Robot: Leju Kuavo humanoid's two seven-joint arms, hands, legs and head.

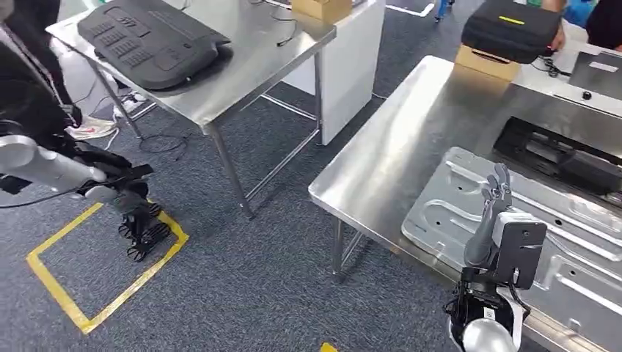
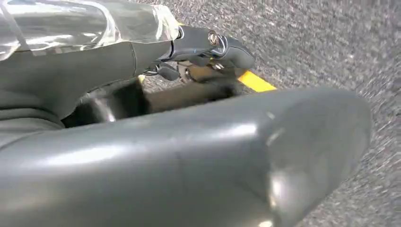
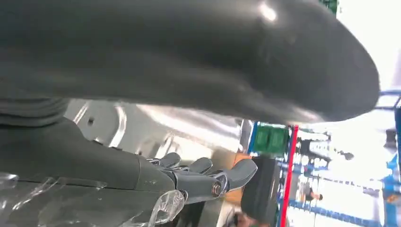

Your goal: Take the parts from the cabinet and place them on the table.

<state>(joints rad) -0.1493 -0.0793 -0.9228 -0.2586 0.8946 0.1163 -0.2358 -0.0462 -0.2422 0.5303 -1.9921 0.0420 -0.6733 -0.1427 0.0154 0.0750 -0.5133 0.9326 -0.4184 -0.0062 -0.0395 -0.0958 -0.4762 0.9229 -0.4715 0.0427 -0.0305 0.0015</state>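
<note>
Carpeted floor under left hand [image 1: 139, 220], hanging low, fingers extended, nothing held. Right hand [image 1: 493, 213] raised, fingers extended, empty, directly over metal part [image 1: 587, 249] flat on table [image 1: 381, 161]; right hand nearer.

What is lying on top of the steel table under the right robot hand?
A stamped silver metal panel lies flat on the steel table, beneath the right robot hand. The arm covers part of the panel's near edge.
</note>
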